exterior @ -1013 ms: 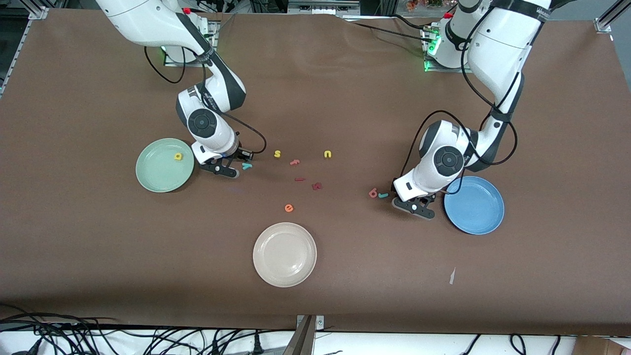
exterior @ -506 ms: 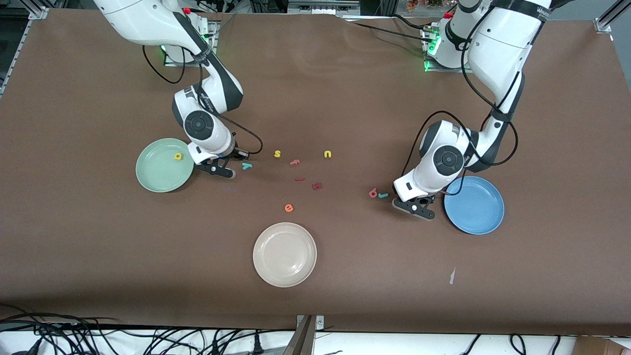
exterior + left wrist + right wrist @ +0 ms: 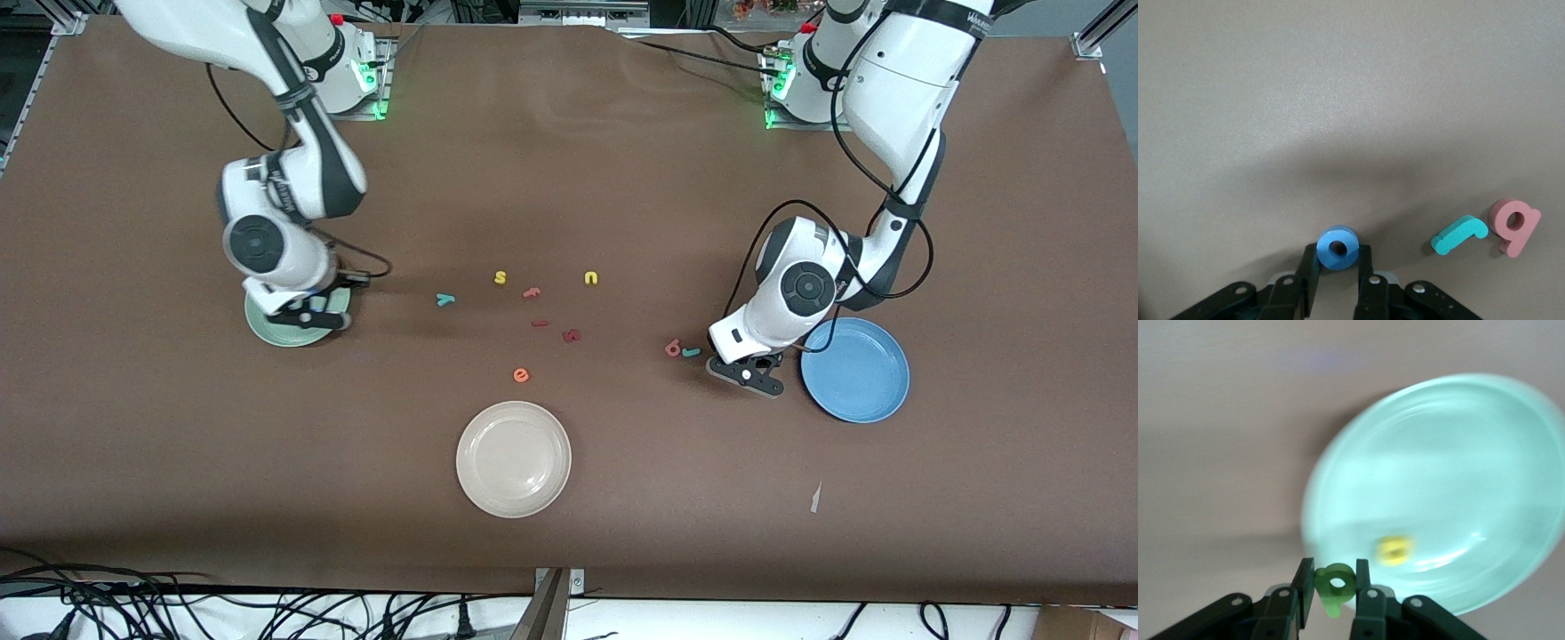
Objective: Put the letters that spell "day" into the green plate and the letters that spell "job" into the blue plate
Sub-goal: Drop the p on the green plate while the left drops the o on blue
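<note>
My right gripper point(image 3: 1335, 577) is shut on the dark green "d" point(image 3: 1337, 581) and hangs over the rim of the green plate point(image 3: 1438, 473), where the yellow "a" point(image 3: 1395, 549) lies. In the front view that gripper point(image 3: 311, 316) hides much of the green plate point(image 3: 265, 327). The teal "y" point(image 3: 445, 300) lies on the table toward the middle. My left gripper point(image 3: 1337, 252) is shut on the blue "o" point(image 3: 1338, 245) just above the table, beside the blue plate point(image 3: 855, 369). The teal "j" point(image 3: 1459, 235) and salmon "b" point(image 3: 1513, 225) lie close by.
Loose letters lie mid-table: yellow "s" point(image 3: 500, 277), yellow "u" point(image 3: 591, 278), a red-orange letter point(image 3: 532, 292), two dark red ones point(image 3: 572, 335), orange "e" point(image 3: 521, 375). A cream plate point(image 3: 513, 459) sits nearer the camera. A paper scrap point(image 3: 815, 498) lies nearer the camera than the blue plate.
The right arm has swung from beside the teal "y" to over the green plate, carrying the "d". The left gripper has closed on the "o" and hardly moved.
</note>
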You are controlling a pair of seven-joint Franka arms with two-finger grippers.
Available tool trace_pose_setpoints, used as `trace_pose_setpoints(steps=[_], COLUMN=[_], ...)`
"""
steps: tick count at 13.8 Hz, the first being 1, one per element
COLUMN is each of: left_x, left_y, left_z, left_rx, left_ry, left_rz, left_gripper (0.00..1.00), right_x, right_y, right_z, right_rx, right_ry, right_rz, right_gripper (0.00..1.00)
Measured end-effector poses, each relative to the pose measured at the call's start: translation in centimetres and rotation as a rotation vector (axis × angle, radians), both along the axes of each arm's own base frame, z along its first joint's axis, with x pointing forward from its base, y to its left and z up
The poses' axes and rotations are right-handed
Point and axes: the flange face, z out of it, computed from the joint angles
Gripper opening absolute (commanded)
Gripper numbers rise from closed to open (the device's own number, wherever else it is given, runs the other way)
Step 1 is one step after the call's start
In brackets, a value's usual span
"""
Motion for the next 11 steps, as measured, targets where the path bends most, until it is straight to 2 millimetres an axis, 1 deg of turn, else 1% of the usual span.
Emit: trace_pose_setpoints(steps=[1,2,3,4,5,6,7,9,10,11], left_x=[0.2,0.7,1.3,1.8,2.1,2.4,2.5,2.2,1.8,1.6], left_y=[0.2,0.7,1.5,2.6,3.9,5.5,7.0,11.1,13.3,15.5], left_z=[0.2,0.8,1.6,2.6,3.7,4.9,5.9,7.1,7.4,7.5], left_rx=[0.001,0.004,0.009,0.017,0.026,0.034,0.038,0.049,0.055,0.062], left_ry=[-0.006,-0.019,-0.035,-0.045,-0.043,-0.035,-0.03,-0.023,-0.019,-0.014], left_rz=[0.003,0.012,0.021,0.028,0.03,0.026,0.019,0.01,-0.001,-0.013], left_gripper=[0.15,0.14,0.14,0.14,0.14,0.15,0.15,0.15,0.19,0.33], right_x=[0.5,0.8,0.9,0.9,0.9,0.8,0.8,0.8,0.7,1.0], right_y=[-2.3,-3.7,-4.4,-5.0,-5.5,-6.1,-6.4,-6.1,-5.3,-3.8], right_z=[0.3,0.5,0.5,0.4,0.0,-0.5,-0.8,-0.6,-0.1,0.7], right_rx=[0.004,0.006,0.007,0.007,0.009,0.01,0.01,0.02,0.043,0.067], right_ry=[0.0,-0.001,0.0,0.004,0.014,0.026,0.033,0.049,0.074,0.09], right_rz=[0.026,0.04,0.047,0.054,0.066,0.072,0.075,0.06,0.032,0.007], right_gripper=[0.14,0.14,0.15,0.36,0.85,0.99,0.99,0.99,0.99,0.98])
